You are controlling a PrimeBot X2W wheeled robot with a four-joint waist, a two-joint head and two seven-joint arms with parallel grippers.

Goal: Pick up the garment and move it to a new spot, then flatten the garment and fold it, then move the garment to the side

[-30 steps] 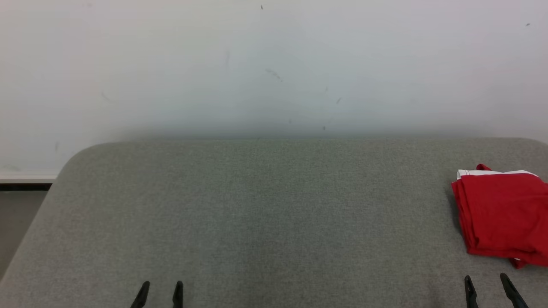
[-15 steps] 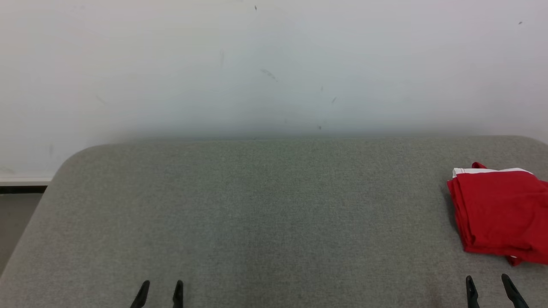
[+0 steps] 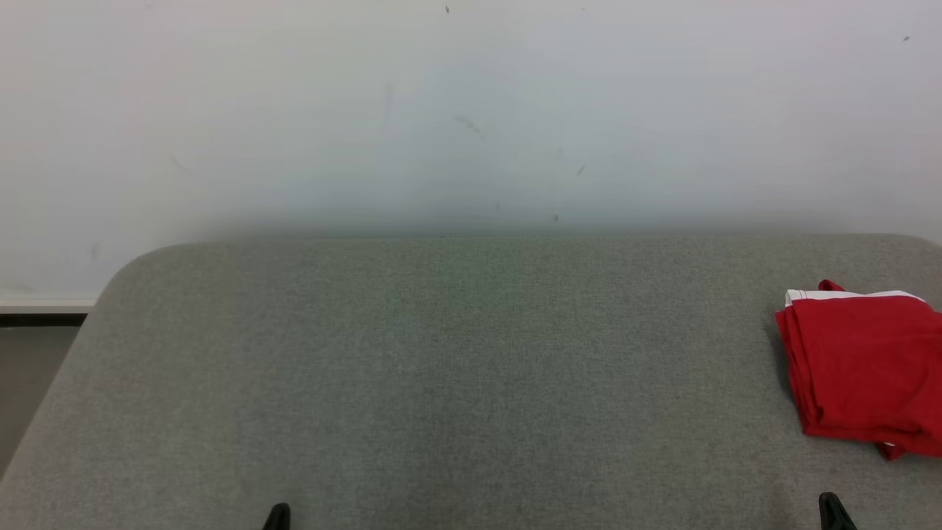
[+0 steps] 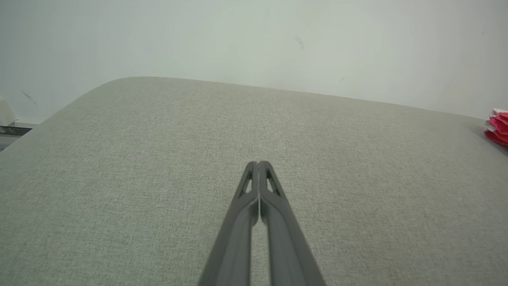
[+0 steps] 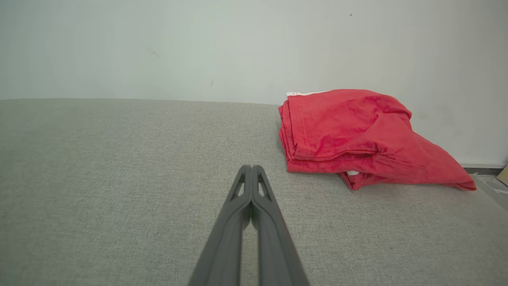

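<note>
A red garment (image 3: pixel 865 364) with a white trim lies folded in a stack at the right side of the grey fabric table (image 3: pixel 456 368); it also shows as the garment (image 5: pixel 349 135) in the right wrist view and as a sliver of garment (image 4: pixel 498 127) at the left wrist view's right edge. My left gripper (image 4: pixel 258 163) is shut with nothing in it, low over the table's near left part, its tip at the head view's bottom edge (image 3: pixel 278 515). My right gripper (image 5: pixel 251 167) is shut and empty, short of the garment's near left corner, and its tip (image 3: pixel 831 508) peeks up at the bottom.
A pale wall (image 3: pixel 471 110) rises right behind the table's far edge. The table's rounded left corner (image 3: pixel 125 269) gives way to a strip of floor and skirting (image 3: pixel 37 324). Bare grey fabric stretches from the middle to the left.
Both grippers went from open to shut and drew back toward the bottom edge of the head view. The head camera wobbled slightly; the garment stayed put.
</note>
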